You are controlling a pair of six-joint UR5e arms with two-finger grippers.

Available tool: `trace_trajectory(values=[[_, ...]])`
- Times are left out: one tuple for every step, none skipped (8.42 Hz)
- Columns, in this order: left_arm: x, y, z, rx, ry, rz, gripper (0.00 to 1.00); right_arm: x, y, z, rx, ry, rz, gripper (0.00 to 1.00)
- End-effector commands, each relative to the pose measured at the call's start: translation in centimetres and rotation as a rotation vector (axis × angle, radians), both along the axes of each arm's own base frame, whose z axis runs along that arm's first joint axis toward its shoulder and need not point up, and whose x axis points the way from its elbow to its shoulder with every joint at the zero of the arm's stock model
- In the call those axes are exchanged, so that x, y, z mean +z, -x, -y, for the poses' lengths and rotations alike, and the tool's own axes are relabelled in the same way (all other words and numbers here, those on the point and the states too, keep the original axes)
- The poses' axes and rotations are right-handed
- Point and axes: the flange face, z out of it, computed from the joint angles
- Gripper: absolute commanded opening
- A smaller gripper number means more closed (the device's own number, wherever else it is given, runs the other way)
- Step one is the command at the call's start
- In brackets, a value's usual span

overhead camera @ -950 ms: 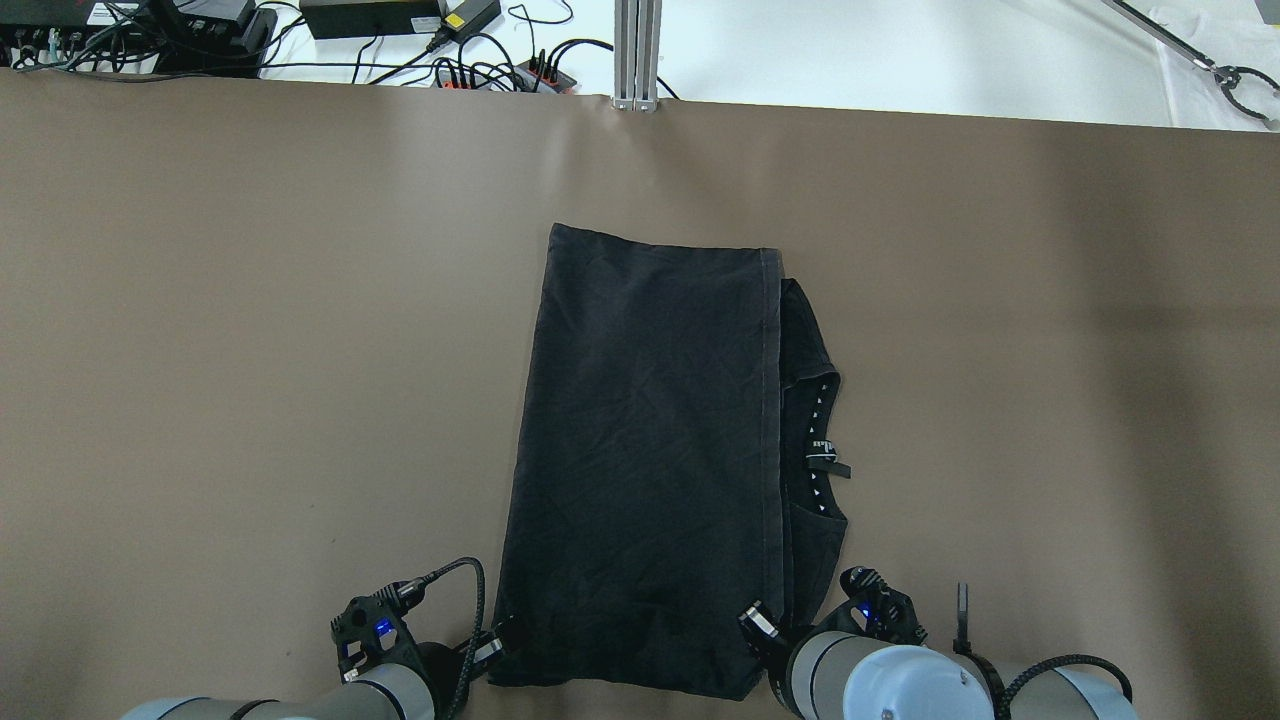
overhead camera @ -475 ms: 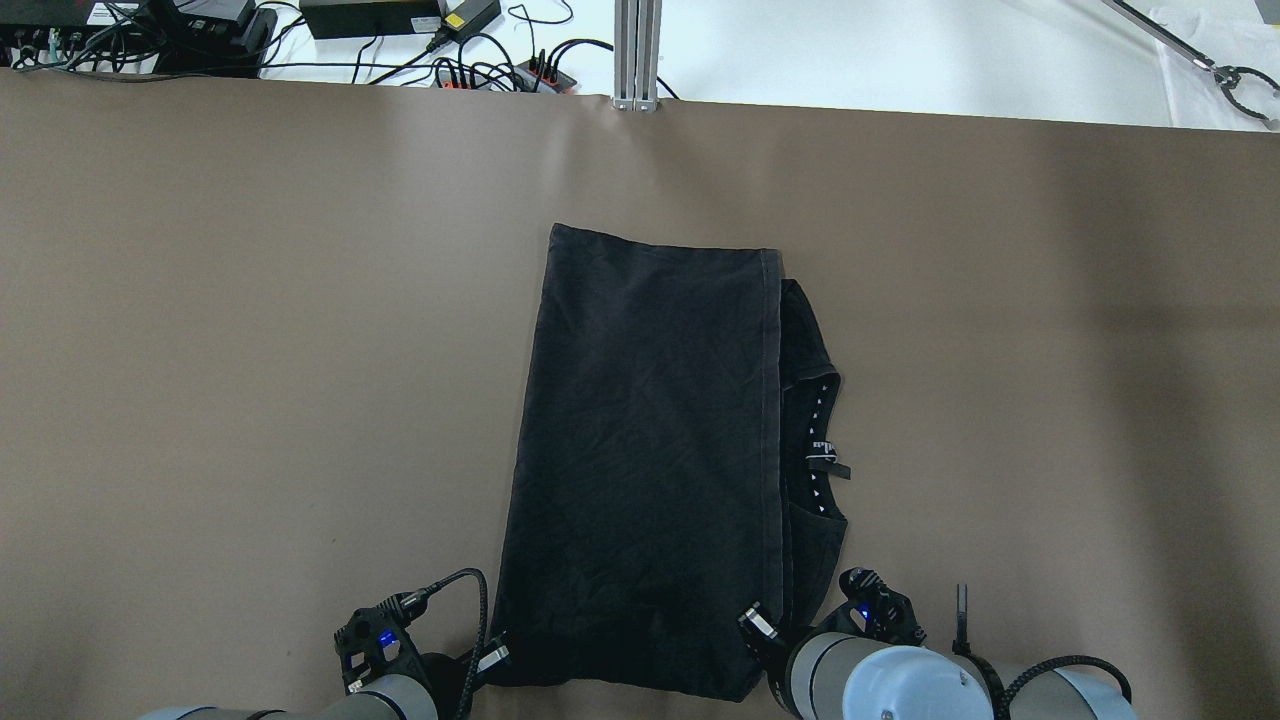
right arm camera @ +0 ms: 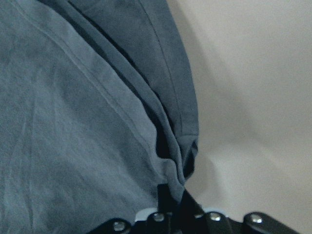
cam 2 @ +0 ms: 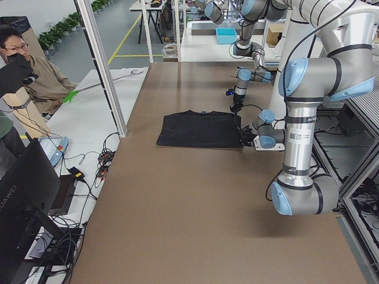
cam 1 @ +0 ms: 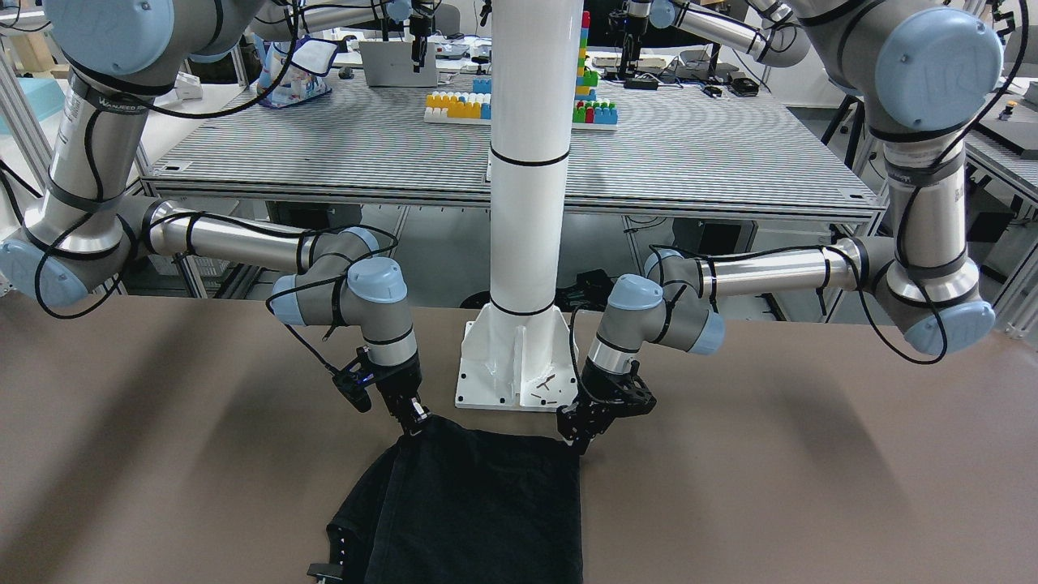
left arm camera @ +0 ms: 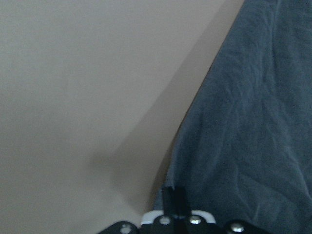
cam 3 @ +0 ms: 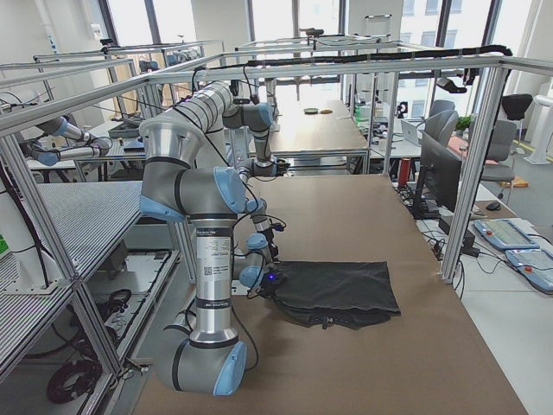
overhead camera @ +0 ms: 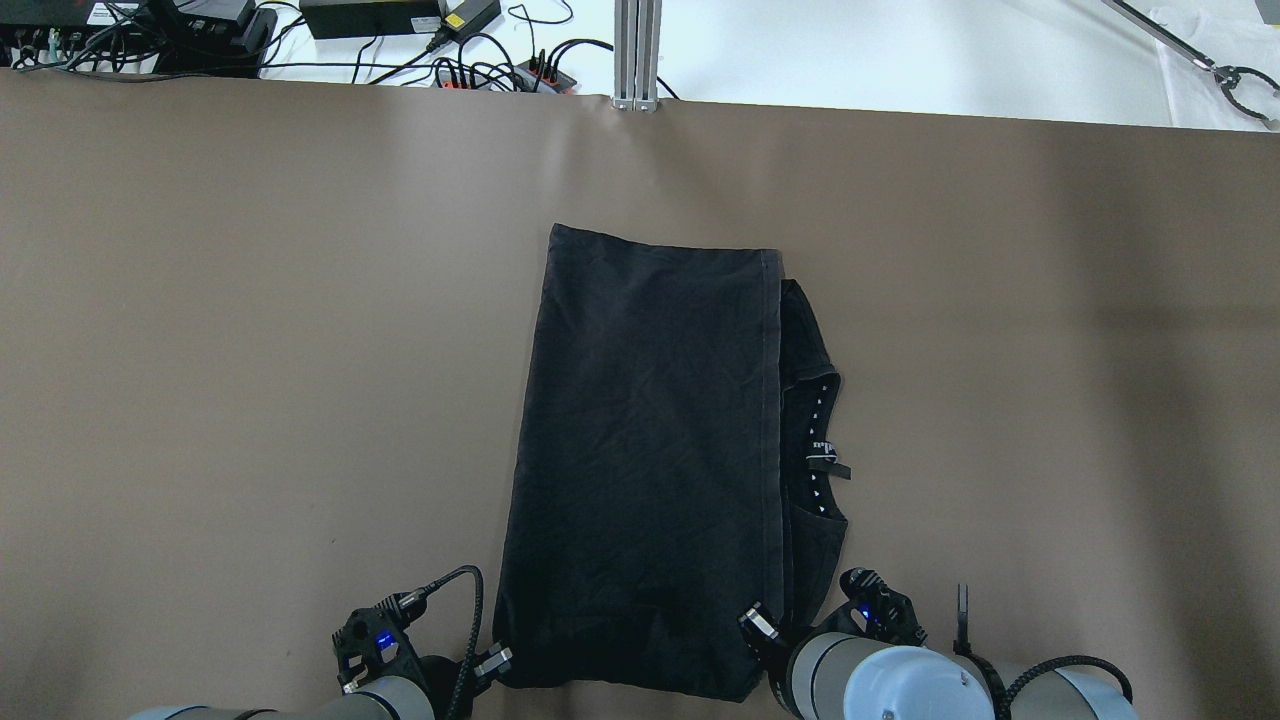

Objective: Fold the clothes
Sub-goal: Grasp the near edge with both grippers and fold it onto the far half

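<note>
The clothes (overhead camera: 650, 450) lie flat on the brown worktop (overhead camera: 250, 350), about midway between its left and right edges. They form a long black rectangle. Its short near end sits close to the robot's edge, and its far end stops well short of the opposite edge. The fabric is thin and lightly creased. A hemmed edge runs the length of its right side. A lower layer with the collar (overhead camera: 822, 440) and a small label sticks out from under that edge, toward the worktop's right edge.

The left gripper (overhead camera: 497, 660) is at the near left corner of the clothes. In its wrist view the jaws are clenched together with the fabric's corner caught between them. The right gripper (overhead camera: 757, 622) is at the near right corner. There its wrist view shows the jaws clamped on a bunched fold of the layered cloth.

From the front, both grippers point steeply down at the cloth's end by the robot's edge. The white pillar (cam 1: 527, 203) stands between them, and its base plate (cam 1: 503, 381) sits just behind the clothes. Both forearms come in low from the sides.
</note>
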Motion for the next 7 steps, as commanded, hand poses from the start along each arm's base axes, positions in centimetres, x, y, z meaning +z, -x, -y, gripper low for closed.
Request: trace_trajectory(values=[[-2.1, 3.3, -0.6, 0.070, 0.024, -0.056, 0.00, -0.9, -1.3, 0.1, 0.004, -0.002, 0.027, 0.00], [-3.3, 4.7, -0.7, 0.081, 0.025, -0.087, 0.00, -2.1, -2.4, -0.1, -0.004, -0.005, 0.056, 0.00], [-4.9, 6.4, 0.6, 0.067, 0.010, -0.119, 0.00, -3.5, -3.7, 0.2, -0.001, -0.014, 0.086, 0.00], [-7.0, 9.3, 4.2, 0.071, 0.007, -0.164, 0.00, -3.8, -5.0, 2.3, 0.014, 0.011, 0.100, 0.00], [-8.9, 11.0, 9.5, 0.043, 0.025, -0.196, 0.00, -4.2, -6.8, 5.2, 0.024, 0.047, 0.125, 0.00], [-10.2, 12.8, 14.9, 0.029, 0.036, -0.197, 0.00, -5.2, -9.8, 9.4, 0.095, 0.031, 0.164, 0.00], [-11.2, 13.7, 19.5, 0.003, 0.036, -0.179, 0.00, -6.4, -10.1, 12.7, 0.149, 0.010, 0.185, 0.00]])
